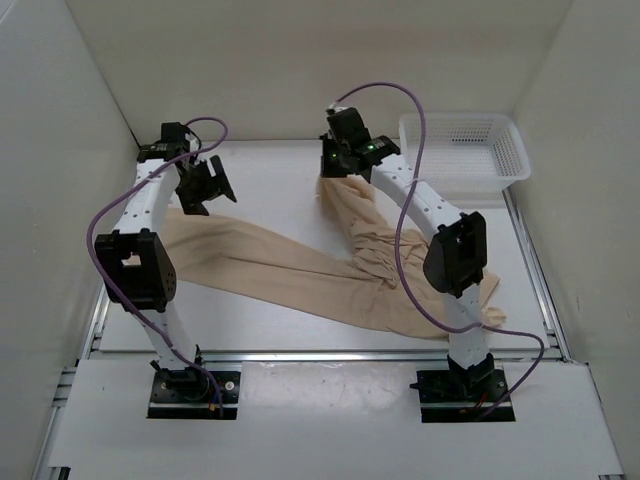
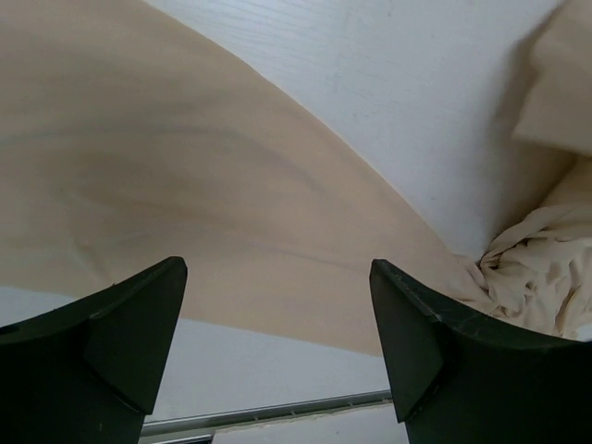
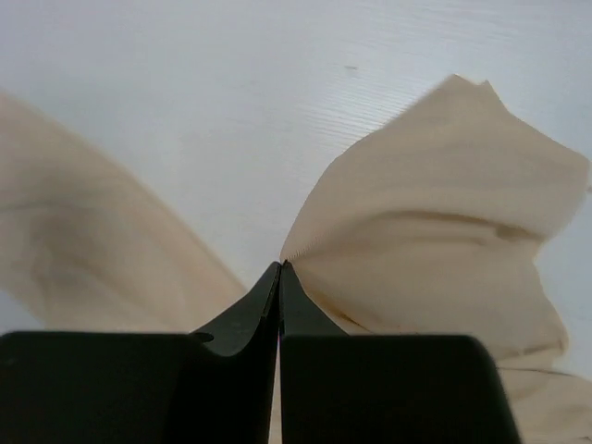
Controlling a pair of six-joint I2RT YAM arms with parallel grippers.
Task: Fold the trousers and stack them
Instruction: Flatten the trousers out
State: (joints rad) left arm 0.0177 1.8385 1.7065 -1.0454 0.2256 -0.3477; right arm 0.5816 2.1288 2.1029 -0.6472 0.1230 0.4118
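Top external view: a white counter (image 1: 265, 170) sits boxed in by plain white walls (image 1: 300, 70), with a white mesh basket (image 1: 465, 150) at its far right corner. The beige trousers (image 1: 290, 272) sprawl across the counter, one leg running left. The right gripper (image 3: 279, 270) is clamped tight on a cloth edge. The left gripper (image 2: 277, 287) hangs spread wide, holding nothing, above the left leg.

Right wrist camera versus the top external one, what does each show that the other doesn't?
Only the right wrist: the right gripper shut tip to tip on a cloth edge. Only the top: the white mesh basket, both arms, and the left gripper over one trouser leg. Both: the beige trousers on the white table.
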